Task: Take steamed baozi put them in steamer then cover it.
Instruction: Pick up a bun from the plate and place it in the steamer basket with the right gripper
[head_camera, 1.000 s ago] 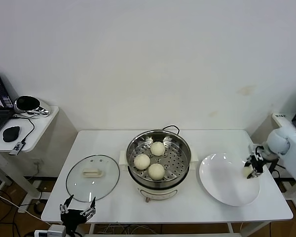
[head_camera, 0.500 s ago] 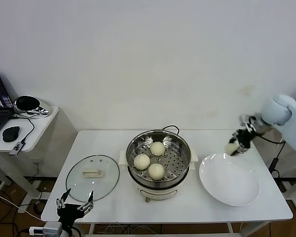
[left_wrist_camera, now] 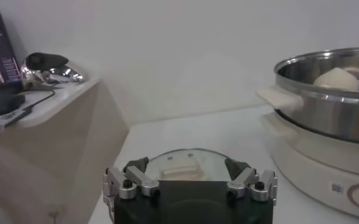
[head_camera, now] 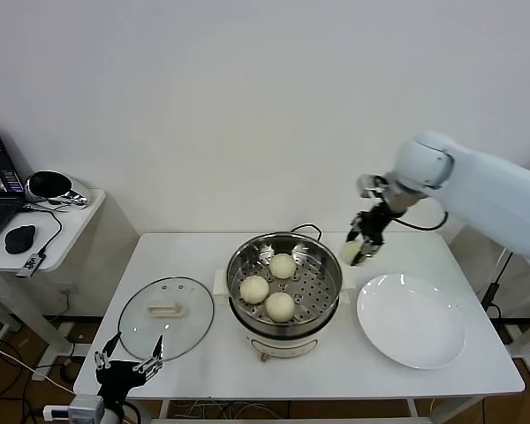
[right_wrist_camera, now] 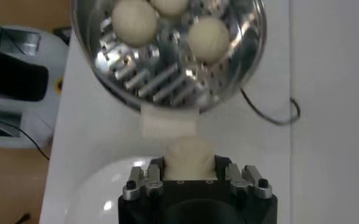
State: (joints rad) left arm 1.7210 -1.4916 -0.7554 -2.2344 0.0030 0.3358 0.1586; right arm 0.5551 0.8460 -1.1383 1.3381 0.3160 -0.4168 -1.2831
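The right gripper is pinching the fourth baozi just beside the steamer; releasing early risks it bouncing off the rim. The left gripper, spread, is idling near the cover.

The right arm was a smooth, pale blue-white shell with a rounded joint housing, and a thin black cable looped beside its dark wrist. The right gripper had a black block body with silver metal finger links fastened by dark round screws. The left gripper matched it: black housing, silver links, black finger pads.
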